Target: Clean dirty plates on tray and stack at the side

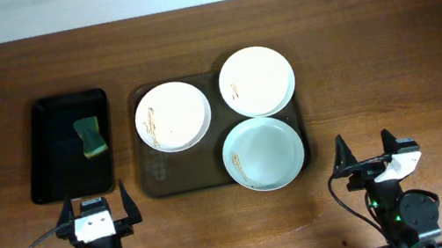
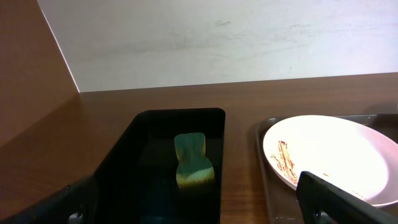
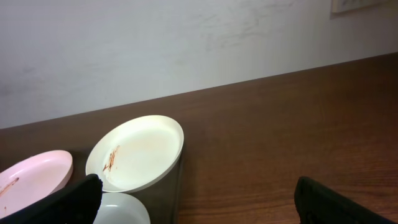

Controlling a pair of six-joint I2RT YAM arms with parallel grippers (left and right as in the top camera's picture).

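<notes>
Ahead of both sets of jaws, between them and the far wall, the large brown rectangular tray with a raised rim (image 1: 156,177) holds all three round shallow white plates. The streaked white plate (image 1: 171,116) lies ahead of the left jaws and a little to their right. The second white plate (image 1: 256,80) sits farther off, ahead and left of the right jaws. The bluish-tinted plate (image 1: 264,153) is the nearest one, just left of the right jaws.

By my reading the task has not begun. Thin brown streaks show on every plate, no plate stands stacked at the side, and the green-and-yellow sponge (image 1: 90,136) lies untouched in the narrow black tray (image 1: 48,169) straight ahead of the left jaws. Cleaning all three plates and stacking them are left to do.

Both the left jaws and the right jaws are spread wide and hold nothing, hovering over the brown wooden surface (image 1: 388,53) short of the trays.

Room is tight on the brown tray. The plates crowd one another, and the two on the right seem to touch or overlap, though I cannot tell which. Both of these also reach close to the tray's right rim. Only a narrow strip of surface parts the two trays. Ahead and to the right of the right jaws the surface lies broad and bare, which looks the likeliest place for a stack.
</notes>
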